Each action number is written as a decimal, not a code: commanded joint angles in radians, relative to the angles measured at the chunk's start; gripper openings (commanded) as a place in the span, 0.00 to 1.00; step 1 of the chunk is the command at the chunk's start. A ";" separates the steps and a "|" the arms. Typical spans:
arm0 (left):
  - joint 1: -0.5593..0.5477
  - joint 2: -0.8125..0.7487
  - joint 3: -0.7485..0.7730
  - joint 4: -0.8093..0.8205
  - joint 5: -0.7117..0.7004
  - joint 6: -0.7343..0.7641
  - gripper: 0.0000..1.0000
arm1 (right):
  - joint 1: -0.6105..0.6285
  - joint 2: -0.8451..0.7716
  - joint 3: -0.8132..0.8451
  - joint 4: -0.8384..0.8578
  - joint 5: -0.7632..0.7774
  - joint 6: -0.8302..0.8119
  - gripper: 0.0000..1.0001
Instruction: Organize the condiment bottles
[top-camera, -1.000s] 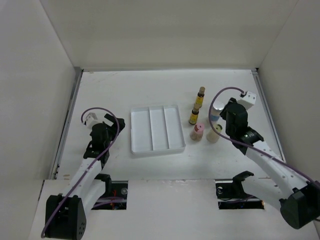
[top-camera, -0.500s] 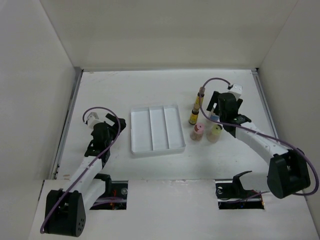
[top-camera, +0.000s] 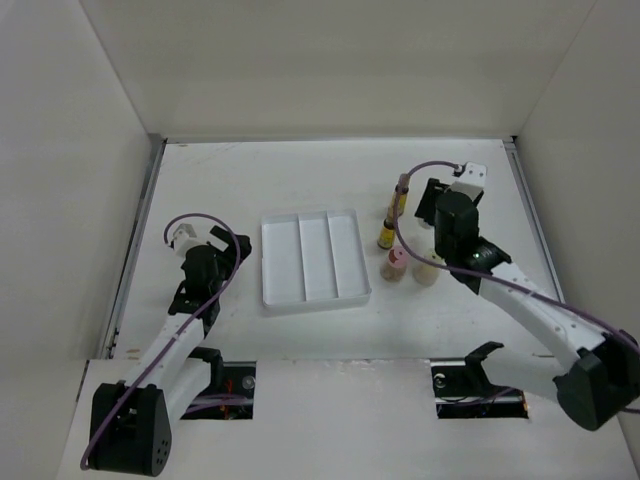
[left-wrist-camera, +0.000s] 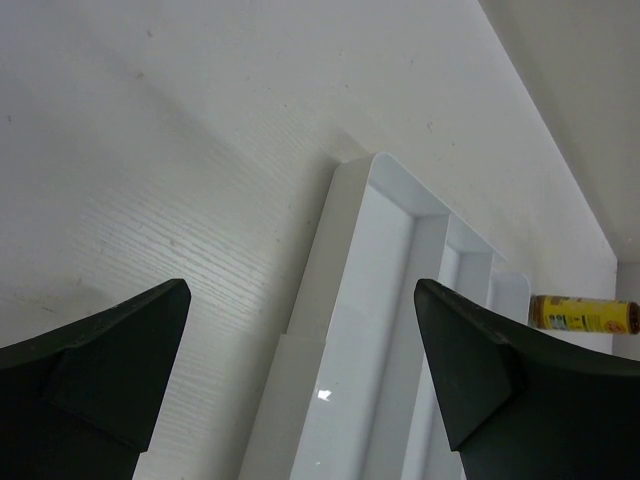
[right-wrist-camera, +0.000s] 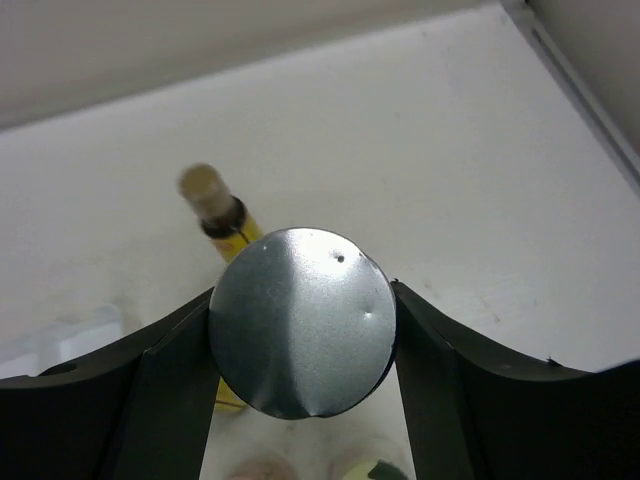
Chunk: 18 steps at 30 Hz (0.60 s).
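Observation:
My right gripper (top-camera: 437, 222) is shut on the clear bottle's silver cap (right-wrist-camera: 300, 320), with both fingers touching its sides. The top view hides this bottle under the gripper. One slim brown bottle (top-camera: 402, 190) stands just behind and left of the gripper and also shows in the right wrist view (right-wrist-camera: 213, 203). The second brown bottle (top-camera: 386, 235) stands nearer the tray. The pink bottle (top-camera: 396, 263) and the cream bottle (top-camera: 427, 270) stand in front of the gripper. My left gripper (top-camera: 214, 243) is open and empty, left of the tray.
The white three-compartment tray (top-camera: 313, 292) lies between the arms and is empty; its left rim (left-wrist-camera: 345, 250) shows in the left wrist view. White walls enclose the table on three sides, the right wall close to the bottles.
My right gripper has moved back and left from beside the silver-capped bottle to over it and now grips its cap. The left arm has not moved.

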 joint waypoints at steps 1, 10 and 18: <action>-0.005 -0.012 -0.001 0.044 -0.012 0.006 1.00 | 0.123 -0.130 0.060 0.230 0.112 -0.101 0.47; 0.037 -0.006 -0.026 0.026 -0.001 -0.034 1.00 | 0.424 0.208 0.321 0.305 -0.190 -0.046 0.48; 0.086 -0.014 -0.043 0.006 0.042 -0.039 1.00 | 0.519 0.606 0.588 0.292 -0.266 -0.040 0.48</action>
